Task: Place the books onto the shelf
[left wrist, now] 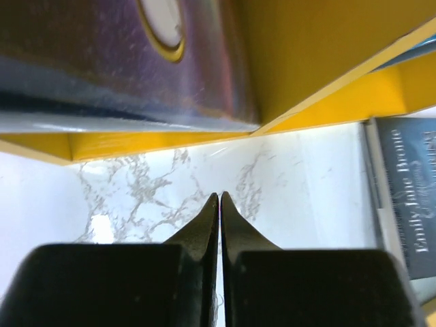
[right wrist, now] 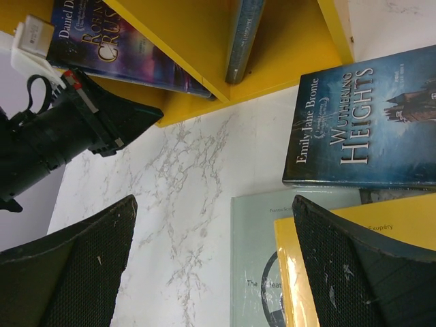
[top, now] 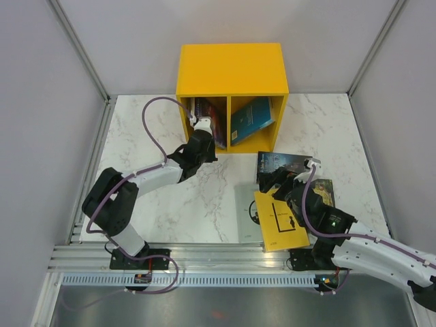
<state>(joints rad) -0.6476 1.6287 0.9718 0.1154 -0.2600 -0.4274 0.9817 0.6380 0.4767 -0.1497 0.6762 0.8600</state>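
Observation:
The yellow shelf stands at the back. A purple book stands in its left compartment and a teal book leans in the right one. My left gripper is shut and empty at the mouth of the left compartment, just below the purple book; its tips meet over bare marble. My right gripper is open and empty, hovering over the left edge of a light blue book. A yellow book lies on top of that one, beside a dark Wuthering Heights book.
One more dark book lies partly under my right arm. The marble table shows bare between the two arms. Grey walls close in the sides and back. A metal rail runs along the near edge.

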